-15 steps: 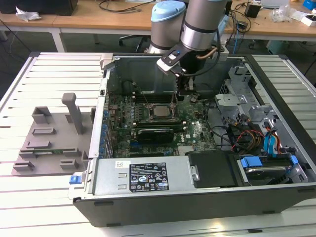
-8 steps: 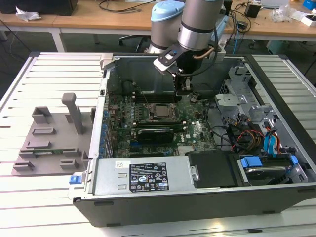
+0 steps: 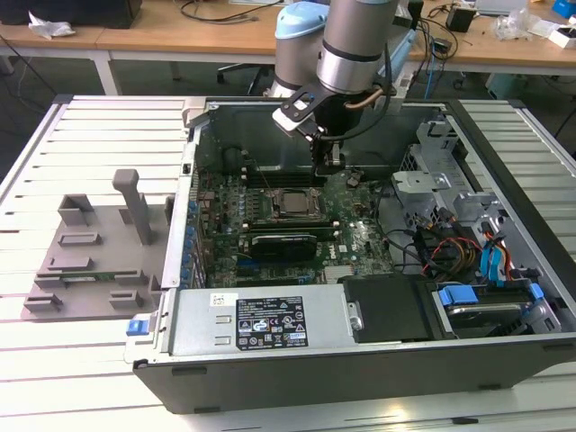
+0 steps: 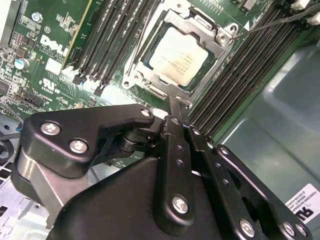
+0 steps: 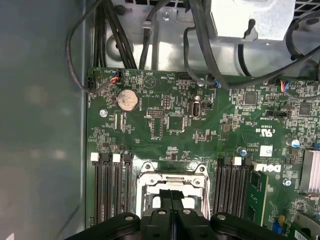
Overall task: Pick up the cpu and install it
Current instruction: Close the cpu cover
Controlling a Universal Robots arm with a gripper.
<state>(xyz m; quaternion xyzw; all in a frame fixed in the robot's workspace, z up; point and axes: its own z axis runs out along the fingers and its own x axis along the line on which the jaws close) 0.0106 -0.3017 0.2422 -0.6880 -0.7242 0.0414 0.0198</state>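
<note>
On the slatted white table point(image 3: 54, 360): one open computer case point(image 3: 270, 378), lying on its side, interior facing up.

Item 1. Motherboard point(image 3: 360, 243), green, flat on the case floor; memory slots point(image 4: 107, 40) run either side of the socket.

Item 2. Arm point(image 3: 355, 45), grey, reaching down into the case from the far side.

Item 3. Grey tray point(image 3: 81, 261), on the table toward the exterior view's left, well apart from the arm.

Item 4. Gripper point(image 3: 328, 166), black, low over the board. Fingers pressed together with only a seam between them in both wrist views; nothing held.

Item 5. Socket frame point(image 4: 135, 75), metal, around the chip. The fingertips lie at or just above its near edge; contact cannot be told.

Item 6. The cpu point(image 4: 180, 55), square, silvery top up, lying flat inside the socket, edges parallel to the frame. It lies just beyond the fingertips; in the exterior view, toward that view's left of the gripper and nearer the camera. Being square, it has no long axis.

Item 7. Coin cell point(image 5: 126, 100), on the board past the socket.
</note>
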